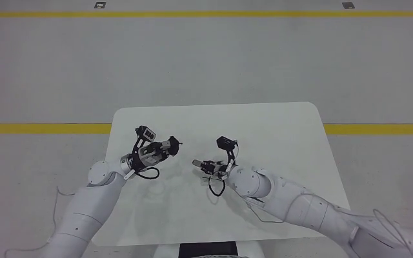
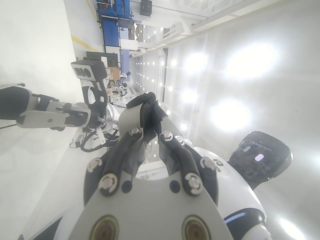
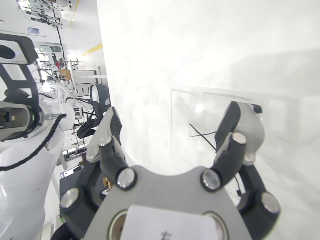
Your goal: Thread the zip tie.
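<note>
Right wrist view: right gripper (image 3: 173, 112) gapes wide, thin black plastic zip tie (image 3: 202, 135) lying at a clear plastic box (image 3: 182, 116) beside one finger; left gripper (image 2: 148, 101) pinched shut. A skewed closing may flick the strip away

Top view looks down on the table (image 1: 277, 129) from above both arms. Wrist views sit close behind the left gripper (image 2: 149, 108) and right gripper (image 3: 173, 118), each facing the other arm across that table.
</note>
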`<state>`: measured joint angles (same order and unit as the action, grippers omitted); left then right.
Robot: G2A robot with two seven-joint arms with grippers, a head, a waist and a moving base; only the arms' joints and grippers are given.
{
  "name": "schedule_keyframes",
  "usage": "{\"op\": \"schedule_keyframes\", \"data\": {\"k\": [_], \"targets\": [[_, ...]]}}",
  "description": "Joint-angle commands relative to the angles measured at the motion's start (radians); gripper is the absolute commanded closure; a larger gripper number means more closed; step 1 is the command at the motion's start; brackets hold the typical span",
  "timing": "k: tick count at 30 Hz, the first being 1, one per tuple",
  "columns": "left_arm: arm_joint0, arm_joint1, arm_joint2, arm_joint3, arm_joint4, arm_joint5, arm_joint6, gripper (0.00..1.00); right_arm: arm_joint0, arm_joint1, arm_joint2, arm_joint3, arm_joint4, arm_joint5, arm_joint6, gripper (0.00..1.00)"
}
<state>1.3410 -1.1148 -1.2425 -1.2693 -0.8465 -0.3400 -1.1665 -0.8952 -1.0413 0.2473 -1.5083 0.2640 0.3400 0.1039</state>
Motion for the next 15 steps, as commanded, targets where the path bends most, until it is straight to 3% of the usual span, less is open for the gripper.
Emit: {"op": "schedule_keyframes", "data": {"k": [1,7,15], "targets": [[0.0,0.0,0.0,0.0,0.0,0.0,0.0,1.0,0.006,-0.003,-0.007,0.006,0.004,0.0,0.016,0.0],[0.0,0.0,0.0,0.0,0.0,0.0,0.0,1.0,0.032,-0.012,-0.031,0.03,0.03,0.0,0.056,0.0],[0.0,0.0,0.0,0.0,0.0,0.0,0.0,1.0,0.063,-0.026,-0.068,0.055,0.088,0.0,0.013,0.0]]}}
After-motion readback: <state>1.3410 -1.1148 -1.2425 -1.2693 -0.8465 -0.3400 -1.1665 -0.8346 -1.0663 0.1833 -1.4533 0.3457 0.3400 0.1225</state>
